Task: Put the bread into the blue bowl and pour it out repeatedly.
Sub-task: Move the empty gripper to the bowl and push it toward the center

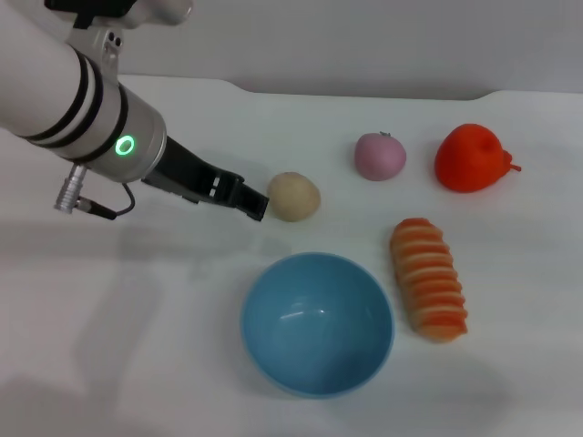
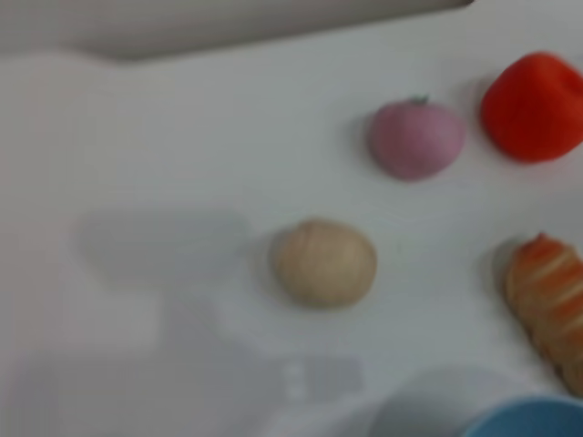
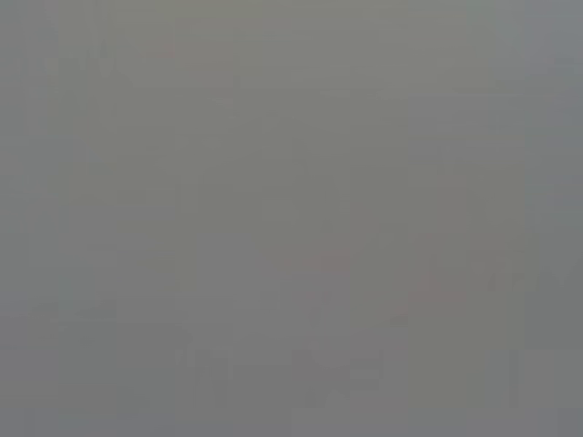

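Note:
The bread (image 1: 429,279), a long loaf with orange ridges and cream grooves, lies on the white table just right of the blue bowl (image 1: 316,323); its end also shows in the left wrist view (image 2: 551,305). The bowl stands upright and empty near the front; a sliver of its rim (image 2: 533,421) shows in the left wrist view. My left gripper (image 1: 254,203) hangs left of the small beige ball, above and behind the bowl's left side, holding nothing. The right gripper is out of view; its wrist view is a blank grey.
A small round beige ball (image 1: 293,196) sits just right of the left gripper. A pink round toy fruit (image 1: 380,156) and a red toy fruit (image 1: 470,158) lie farther back on the right. The table's far edge (image 1: 364,94) runs behind them.

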Tool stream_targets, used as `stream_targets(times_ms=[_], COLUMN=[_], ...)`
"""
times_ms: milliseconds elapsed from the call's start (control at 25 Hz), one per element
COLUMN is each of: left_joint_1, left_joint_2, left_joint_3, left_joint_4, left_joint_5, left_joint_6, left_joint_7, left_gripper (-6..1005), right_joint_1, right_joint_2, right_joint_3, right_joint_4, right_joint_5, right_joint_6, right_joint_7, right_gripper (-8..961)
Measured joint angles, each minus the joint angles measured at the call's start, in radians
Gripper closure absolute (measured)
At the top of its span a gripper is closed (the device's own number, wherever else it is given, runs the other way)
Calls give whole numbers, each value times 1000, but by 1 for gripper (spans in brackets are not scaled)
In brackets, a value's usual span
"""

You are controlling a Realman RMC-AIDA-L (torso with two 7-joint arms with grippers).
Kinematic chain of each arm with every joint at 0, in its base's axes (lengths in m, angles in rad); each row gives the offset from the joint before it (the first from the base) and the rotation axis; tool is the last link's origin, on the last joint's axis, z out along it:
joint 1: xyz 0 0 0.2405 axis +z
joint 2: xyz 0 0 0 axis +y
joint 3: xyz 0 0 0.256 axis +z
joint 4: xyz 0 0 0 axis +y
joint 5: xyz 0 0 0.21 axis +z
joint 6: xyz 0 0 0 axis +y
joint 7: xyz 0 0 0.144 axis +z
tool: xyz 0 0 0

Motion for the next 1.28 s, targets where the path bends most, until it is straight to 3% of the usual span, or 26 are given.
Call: stream_targets(times_ms=[240,520,1000,1280], left_joint_1=[-30,-17,-1,-20], left_joint_2=[1,-4,-6,-6], left_joint_3=[-15,37,164,201], left_joint_4=[1,4,-19,-117], left_joint_5=[0,-39,-69,-80], left_joint_6=[-143,-173,-106,-27], left_joint_7=[-70,-87,-160,-166], left_gripper=[139,139,138,139], right_joint_1=[8,13,-5,-14], right_joint_2=[-7,-2,2,2], right_joint_3=[6,7,15,18], right_joint_4=[-30,-25,3,-1], right_joint_5=[0,0,0,0], right_joint_6=[21,18,-7,-10], right_joint_7=[5,5,6,6], right_gripper=[509,509,509,508])
